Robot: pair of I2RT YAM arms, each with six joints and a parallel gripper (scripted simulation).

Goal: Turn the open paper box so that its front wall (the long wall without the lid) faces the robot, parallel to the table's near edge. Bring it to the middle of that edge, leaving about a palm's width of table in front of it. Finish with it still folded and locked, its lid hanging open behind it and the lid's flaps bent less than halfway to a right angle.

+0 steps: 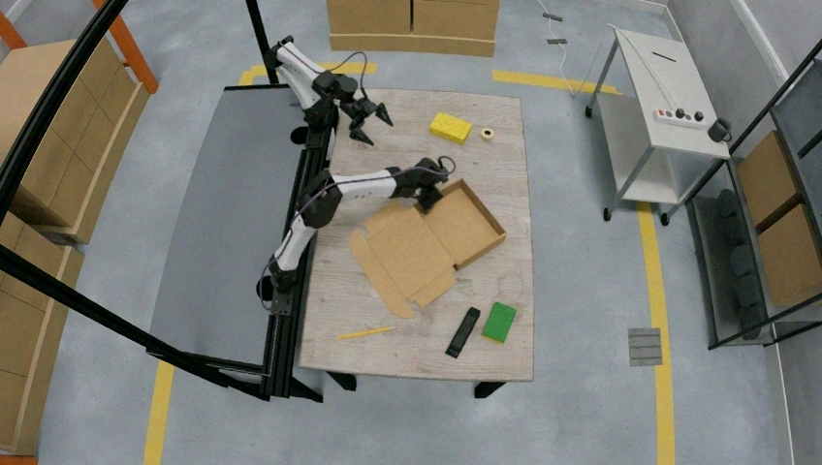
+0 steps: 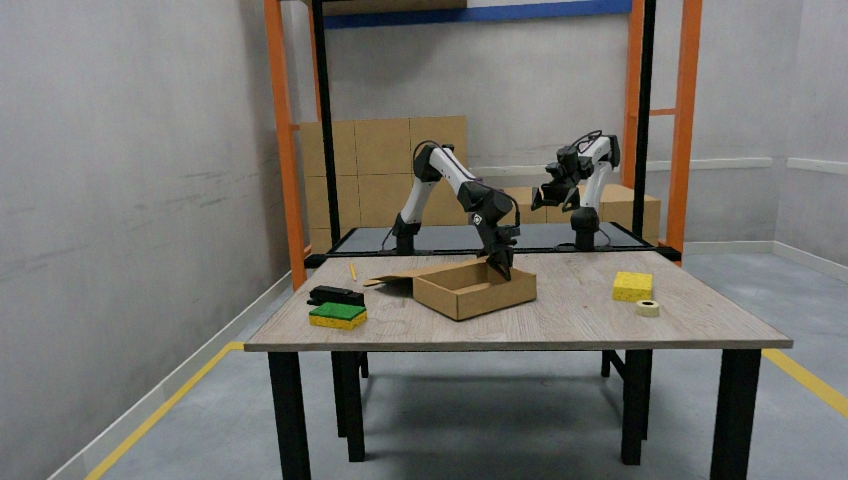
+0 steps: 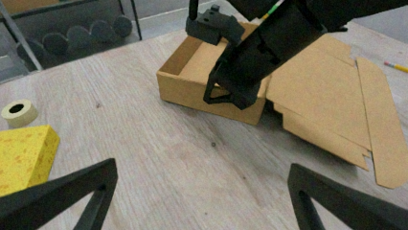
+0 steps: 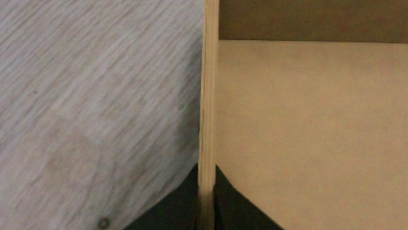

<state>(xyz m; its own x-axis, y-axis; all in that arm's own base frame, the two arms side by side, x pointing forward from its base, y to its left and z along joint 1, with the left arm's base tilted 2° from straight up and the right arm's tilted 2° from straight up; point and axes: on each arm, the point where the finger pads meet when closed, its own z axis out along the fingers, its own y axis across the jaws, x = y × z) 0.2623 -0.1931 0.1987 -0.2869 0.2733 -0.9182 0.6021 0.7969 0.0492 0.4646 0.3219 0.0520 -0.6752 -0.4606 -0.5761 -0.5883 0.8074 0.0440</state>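
The open paper box (image 1: 465, 226) (image 2: 493, 302) (image 3: 184, 92) (image 4: 311, 120) stands folded and askew on the table. Its long front wall (image 1: 486, 208) faces away from the robot, at an angle. The lid (image 1: 409, 244) (image 2: 404, 275) (image 3: 318, 81) hangs open on the robot's side, slightly raised, its flaps close to its plane. My right gripper (image 1: 427, 205) (image 2: 504, 274) (image 4: 206, 172) is shut on the short side wall nearest my left arm, one finger on each side. My left gripper (image 1: 381, 133) (image 3: 202, 170) is open and empty above the table, clear of the box.
A yellow sponge (image 1: 450, 128) (image 2: 631, 286) (image 3: 26, 155) and a tape roll (image 1: 487, 133) (image 3: 19, 113) lie on the left arm's side. A pencil (image 1: 365, 332), a black object (image 1: 462, 332) and a green sponge (image 1: 499, 322) lie on the other side.
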